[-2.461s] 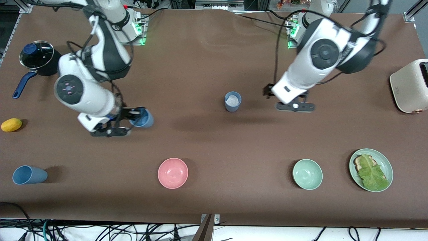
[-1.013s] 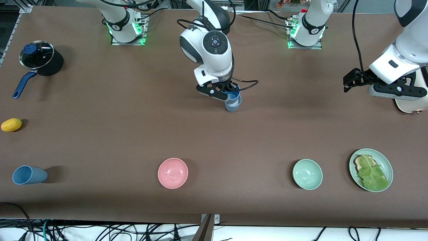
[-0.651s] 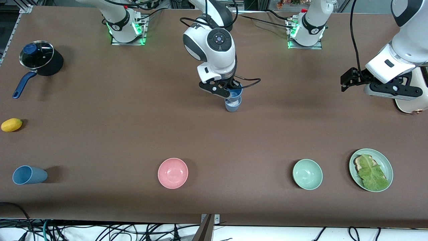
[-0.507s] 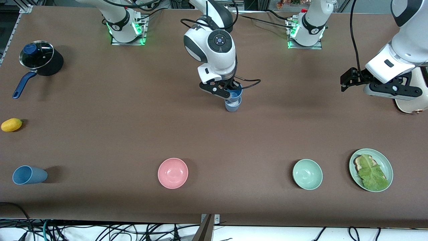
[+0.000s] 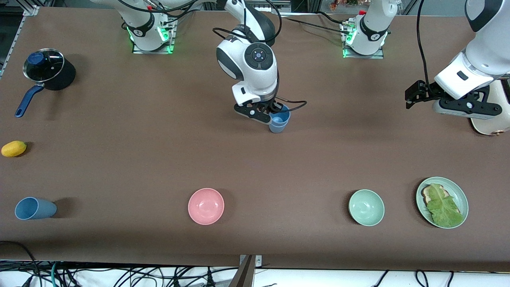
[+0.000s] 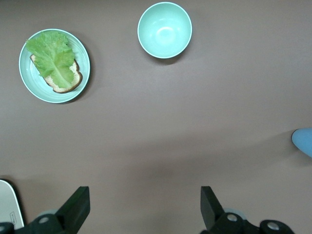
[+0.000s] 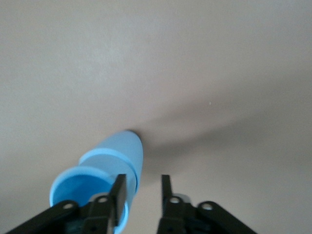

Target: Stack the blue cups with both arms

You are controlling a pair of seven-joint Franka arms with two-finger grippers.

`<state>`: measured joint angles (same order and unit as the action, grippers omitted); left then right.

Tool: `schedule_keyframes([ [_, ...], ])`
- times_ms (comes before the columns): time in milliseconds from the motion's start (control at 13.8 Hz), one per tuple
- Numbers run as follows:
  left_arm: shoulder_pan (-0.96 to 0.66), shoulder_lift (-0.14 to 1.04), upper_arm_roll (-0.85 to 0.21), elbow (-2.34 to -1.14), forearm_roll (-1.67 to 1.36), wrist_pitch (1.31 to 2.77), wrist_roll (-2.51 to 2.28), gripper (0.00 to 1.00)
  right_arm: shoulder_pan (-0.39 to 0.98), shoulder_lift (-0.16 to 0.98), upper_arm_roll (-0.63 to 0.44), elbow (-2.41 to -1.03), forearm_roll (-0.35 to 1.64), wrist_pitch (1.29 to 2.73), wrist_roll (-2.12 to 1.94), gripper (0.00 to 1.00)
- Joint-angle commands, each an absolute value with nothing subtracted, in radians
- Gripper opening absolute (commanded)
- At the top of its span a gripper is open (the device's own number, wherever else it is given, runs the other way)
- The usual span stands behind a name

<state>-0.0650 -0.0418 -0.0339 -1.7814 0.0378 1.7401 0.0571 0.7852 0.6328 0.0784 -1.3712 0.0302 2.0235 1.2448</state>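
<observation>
Just above frame centre, we see the right gripper point(image 5: 267, 114) with its fingers parted at the rim of a blue cup point(image 5: 280, 116) nested in a second cup point(image 5: 277, 127). Our left gripper point(image 5: 416, 95) waits spread wide at the right edge. A third cup point(image 5: 34, 208) lies lower left.

Your front view looks steeply down from across the table point(image 5: 119, 167), facing both bases. Your left wrist view looks straight down from high up, your right wrist view from close; front and left share the green bowl point(image 5: 366, 207) point(image 6: 165, 30).
</observation>
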Motion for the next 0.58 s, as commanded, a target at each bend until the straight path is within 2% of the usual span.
schedule_keyframes([
  [0,-0.075,-0.057,-0.023,-1.792,0.018,1.73,0.077,1.0,0.734,0.585,0.078,-1.364,0.021,2.005,1.201,1.0],
  [145,-0.075,-0.057,-0.023,-1.792,0.018,1.73,0.077,1.0,0.654,0.514,0.078,-1.388,0.031,1.971,1.052,1.0],
  [362,-0.074,-0.057,-0.023,-1.792,0.018,1.729,0.077,1.0,0.511,0.399,0.081,-1.428,0.038,1.837,0.756,1.0],
  [507,-0.074,-0.057,-0.023,-1.792,0.018,1.729,0.077,1.0,0.403,0.3,0.081,-1.498,0.038,1.793,0.584,1.0],
])
